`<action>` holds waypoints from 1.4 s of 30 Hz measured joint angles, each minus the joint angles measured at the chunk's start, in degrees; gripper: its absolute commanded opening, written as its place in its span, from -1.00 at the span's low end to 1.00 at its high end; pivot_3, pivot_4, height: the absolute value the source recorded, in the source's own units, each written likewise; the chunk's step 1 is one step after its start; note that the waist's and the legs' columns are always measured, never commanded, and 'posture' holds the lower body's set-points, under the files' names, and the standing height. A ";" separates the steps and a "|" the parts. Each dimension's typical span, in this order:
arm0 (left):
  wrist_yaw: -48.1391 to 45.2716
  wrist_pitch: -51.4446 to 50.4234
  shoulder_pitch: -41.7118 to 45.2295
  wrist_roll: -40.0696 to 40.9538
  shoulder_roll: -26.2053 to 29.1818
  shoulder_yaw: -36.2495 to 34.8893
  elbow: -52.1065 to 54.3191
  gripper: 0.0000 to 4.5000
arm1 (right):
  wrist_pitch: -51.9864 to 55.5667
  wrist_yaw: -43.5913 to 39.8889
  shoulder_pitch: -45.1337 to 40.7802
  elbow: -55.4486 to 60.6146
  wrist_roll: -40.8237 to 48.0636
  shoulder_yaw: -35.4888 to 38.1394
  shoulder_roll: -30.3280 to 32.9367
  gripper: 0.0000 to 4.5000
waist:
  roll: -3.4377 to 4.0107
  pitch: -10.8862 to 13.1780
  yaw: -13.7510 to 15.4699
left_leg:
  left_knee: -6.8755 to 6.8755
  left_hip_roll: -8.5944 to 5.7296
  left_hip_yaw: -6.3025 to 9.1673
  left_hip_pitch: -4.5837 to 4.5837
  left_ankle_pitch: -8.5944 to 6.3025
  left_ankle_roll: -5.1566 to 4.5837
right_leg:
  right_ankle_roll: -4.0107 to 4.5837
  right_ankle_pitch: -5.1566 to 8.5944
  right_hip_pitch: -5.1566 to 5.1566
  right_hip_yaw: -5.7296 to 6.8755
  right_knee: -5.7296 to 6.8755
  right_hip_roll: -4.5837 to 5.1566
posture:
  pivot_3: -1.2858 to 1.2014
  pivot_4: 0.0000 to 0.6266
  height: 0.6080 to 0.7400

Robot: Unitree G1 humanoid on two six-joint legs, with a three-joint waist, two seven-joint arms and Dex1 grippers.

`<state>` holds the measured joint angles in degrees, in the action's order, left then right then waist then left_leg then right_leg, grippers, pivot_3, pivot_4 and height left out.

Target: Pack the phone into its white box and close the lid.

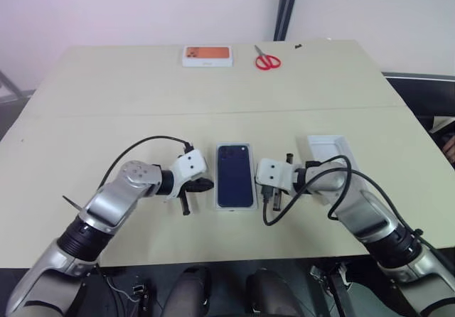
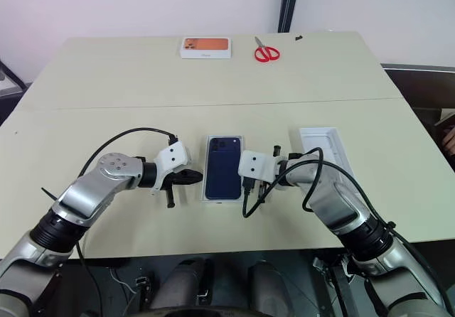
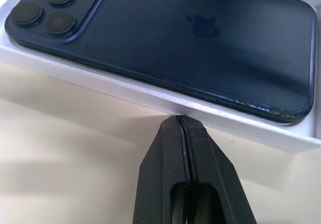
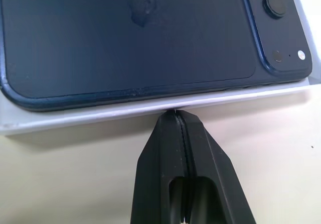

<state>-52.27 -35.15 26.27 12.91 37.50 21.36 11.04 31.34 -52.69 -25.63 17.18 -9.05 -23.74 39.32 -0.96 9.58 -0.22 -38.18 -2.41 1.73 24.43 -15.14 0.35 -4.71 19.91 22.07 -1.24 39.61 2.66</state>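
The dark navy phone (image 1: 235,175) lies back up inside the shallow white box (image 1: 235,208) at the middle of the table, its camera cluster at the far end. My left gripper (image 3: 178,121) is shut and empty, its tip at the box's left wall (image 3: 100,81). From the other side my right gripper (image 4: 175,114) is also shut and empty, with its tip against the box's right wall (image 4: 75,116). The lid (image 1: 328,148) lies open side up to the right of the box, partly behind my right arm.
A white box with an orange picture (image 1: 207,55) and red scissors (image 1: 267,62) lie at the table's far edge. Cables loop off both wrists over the table near the box. A seam runs across the tabletop (image 1: 106,114).
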 measured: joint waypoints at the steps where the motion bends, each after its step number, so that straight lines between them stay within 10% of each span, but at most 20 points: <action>1: 0.08 -0.41 0.05 -0.23 -0.92 0.20 0.04 -0.99 | 0.03 -0.01 0.22 0.09 -0.04 0.35 0.52 -1.00 | 0.00 0.00 0.20 | -0.02 0.00 0.00 0.00 0.00 -0.01 | 0.00 0.00 -0.01 0.00 0.00 0.00 | 0.03 -0.52 1.00; 20: -0.10 -1.27 6.19 -6.09 -14.56 6.36 -5.83 -0.99 | 0.56 -2.81 10.08 5.43 0.96 9.87 10.76 -1.00 | 0.01 -0.03 0.98 | -0.10 -0.02 0.03 -0.07 -0.02 -0.05 | -0.02 -0.01 -0.20 0.05 -0.05 -0.01 | 0.03 -0.52 1.00; 40: -1.99 0.11 4.84 -5.91 -12.17 5.50 -5.11 -0.99 | -0.27 -3.84 10.73 4.66 2.11 11.79 13.43 -1.00 | 0.01 -0.03 0.82 | -0.08 -0.01 0.03 -0.10 -0.02 -0.05 | -0.02 -0.01 -0.21 0.04 -0.05 -0.01 | 0.03 -0.52 1.00; 42: -2.57 0.42 3.90 -5.41 -10.17 4.01 -4.54 -1.00 | 0.09 -4.24 10.72 3.96 3.16 14.02 14.47 -0.76 | 0.02 -0.03 0.63 | -0.06 0.00 0.03 -0.12 -0.02 -0.05 | -0.02 -0.01 -0.21 0.03 -0.05 -0.02 | 0.03 -0.52 1.00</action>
<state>-54.84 -34.73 30.17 7.50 27.33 25.37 6.50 31.43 -56.93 -14.91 21.14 -5.89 -9.72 53.79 -0.95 9.55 0.41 -38.24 -2.42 1.76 24.31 -15.16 0.31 -4.72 19.90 21.86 -1.21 39.56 2.64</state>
